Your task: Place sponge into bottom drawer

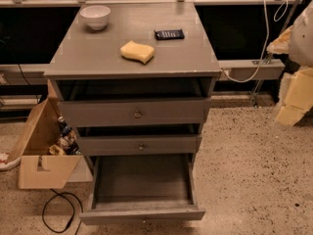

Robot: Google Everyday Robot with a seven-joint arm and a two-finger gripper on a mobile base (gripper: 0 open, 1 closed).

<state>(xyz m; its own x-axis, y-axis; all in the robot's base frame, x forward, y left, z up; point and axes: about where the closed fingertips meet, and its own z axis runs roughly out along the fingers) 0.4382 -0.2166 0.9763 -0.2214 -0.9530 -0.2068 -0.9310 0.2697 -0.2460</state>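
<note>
The pale yellow sponge (137, 51) lies on the grey cabinet top (98, 53), near its front middle. The bottom drawer (142, 215) is pulled out wide at floor level, and its grey tray shows nothing inside. My gripper (292, 94) is a blurred white and pale yellow shape at the right edge of the camera view. It is well to the right of the cabinet, about level with the upper drawers, and far from the sponge. It holds nothing that I can see.
A white bowl (95, 16) and a flat black snack bar sit farther back on the top. The two upper drawers (137, 112) stand slightly ajar. A tan cardboard box (36, 153) with bottles leans at the left. A black cable (55, 213) loops on the floor.
</note>
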